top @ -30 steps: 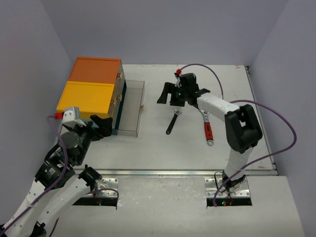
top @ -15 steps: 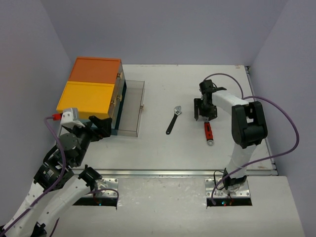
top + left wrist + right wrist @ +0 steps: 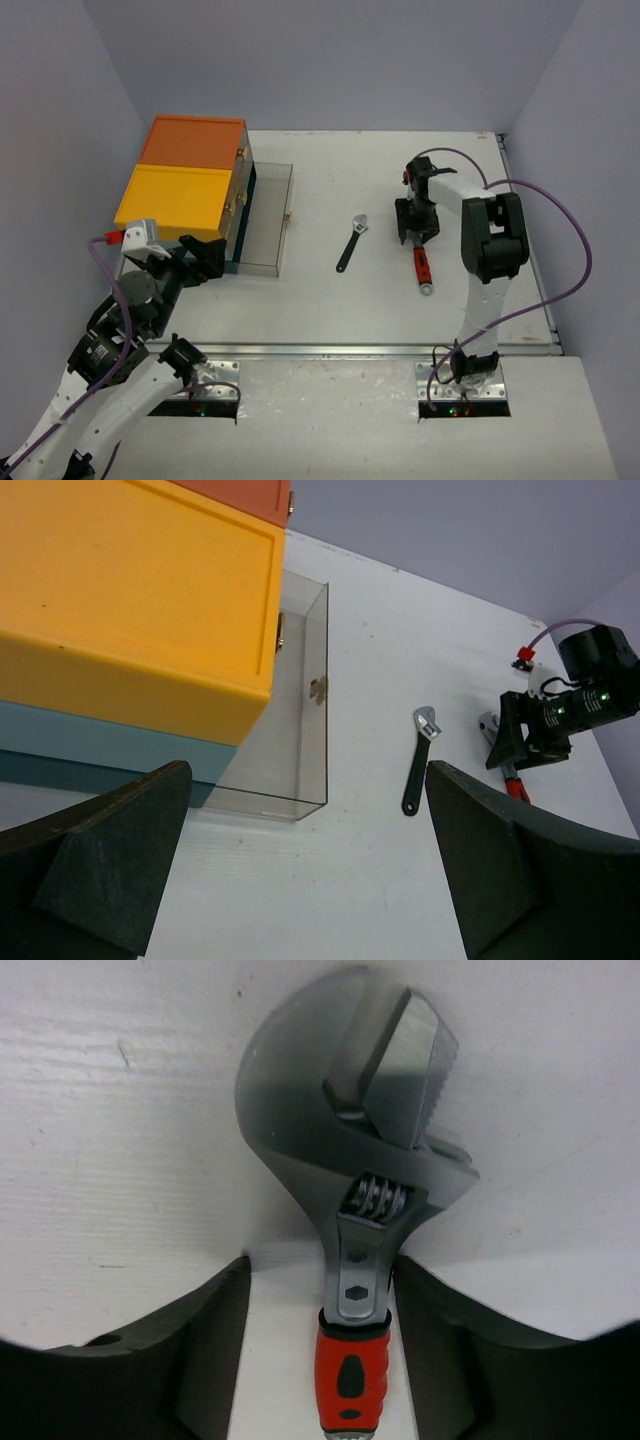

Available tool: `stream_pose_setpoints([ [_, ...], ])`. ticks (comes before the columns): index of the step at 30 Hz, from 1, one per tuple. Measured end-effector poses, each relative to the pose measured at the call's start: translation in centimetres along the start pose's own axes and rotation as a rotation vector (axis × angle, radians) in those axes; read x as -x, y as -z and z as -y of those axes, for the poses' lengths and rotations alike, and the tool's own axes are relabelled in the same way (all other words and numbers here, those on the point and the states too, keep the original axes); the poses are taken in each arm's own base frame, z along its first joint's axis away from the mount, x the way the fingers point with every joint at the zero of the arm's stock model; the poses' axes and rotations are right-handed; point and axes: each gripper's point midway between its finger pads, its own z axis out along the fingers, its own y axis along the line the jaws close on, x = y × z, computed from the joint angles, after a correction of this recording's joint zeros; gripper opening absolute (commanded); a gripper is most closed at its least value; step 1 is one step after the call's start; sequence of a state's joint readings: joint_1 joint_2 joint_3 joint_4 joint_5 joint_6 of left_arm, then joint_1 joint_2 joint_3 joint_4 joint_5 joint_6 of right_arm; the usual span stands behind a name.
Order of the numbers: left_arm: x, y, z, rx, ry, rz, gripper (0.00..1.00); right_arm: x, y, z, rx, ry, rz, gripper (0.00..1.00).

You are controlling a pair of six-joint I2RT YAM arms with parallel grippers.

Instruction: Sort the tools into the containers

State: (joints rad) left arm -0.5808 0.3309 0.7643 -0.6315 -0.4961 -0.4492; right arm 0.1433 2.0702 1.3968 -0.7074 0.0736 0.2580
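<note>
Red-handled wrench [image 3: 362, 1260], loose within right gripper [image 3: 320, 1278]

The right claw [image 3: 416, 235] moved away from the black wrench [image 3: 351, 243], came down over the red-handled wrench [image 3: 421, 268], and closed a bit.

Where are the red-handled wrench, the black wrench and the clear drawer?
red-handled wrench [image 3: 421, 268], top view, on its red grip.
black wrench [image 3: 351, 246], top view, mid-handle.
clear drawer [image 3: 265, 225], top view, on its bare floor.
</note>
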Motion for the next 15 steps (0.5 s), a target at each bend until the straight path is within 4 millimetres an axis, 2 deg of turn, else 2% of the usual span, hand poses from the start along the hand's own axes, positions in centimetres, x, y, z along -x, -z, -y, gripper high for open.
stream_pose_setpoints([
  [3, 0.0, 0.0, 0.0, 0.0, 0.0, 0.0, 1.0, 0.5, -0.19, 0.1, 0.017, -0.003, -0.018, 0.38],
  [5, 0.0, 0.0, 0.0, 0.0, 0.0, 0.0, 1.0, 0.49, -0.22, 0.29, 0.016, 0.001, -0.022, 0.18],
  [6, 0.0, 0.0, 0.0, 0.0, 0.0, 0.0, 1.0, 0.48, -0.22, 0.34, 0.016, 0.004, -0.022, 0.0],
  [10, -0.01, -0.01, 0.0, 0.0, 0.0, -0.001, 1.0, 0.45, -0.12, 0.56, 0.018, 0.015, -0.022, 0.0],
  [15, -0.01, -0.02, 0.0, 0.0, 0.0, -0.001, 1.0, 0.17, 0.16, -0.19, 0.061, -0.014, 0.03, 0.0],
])
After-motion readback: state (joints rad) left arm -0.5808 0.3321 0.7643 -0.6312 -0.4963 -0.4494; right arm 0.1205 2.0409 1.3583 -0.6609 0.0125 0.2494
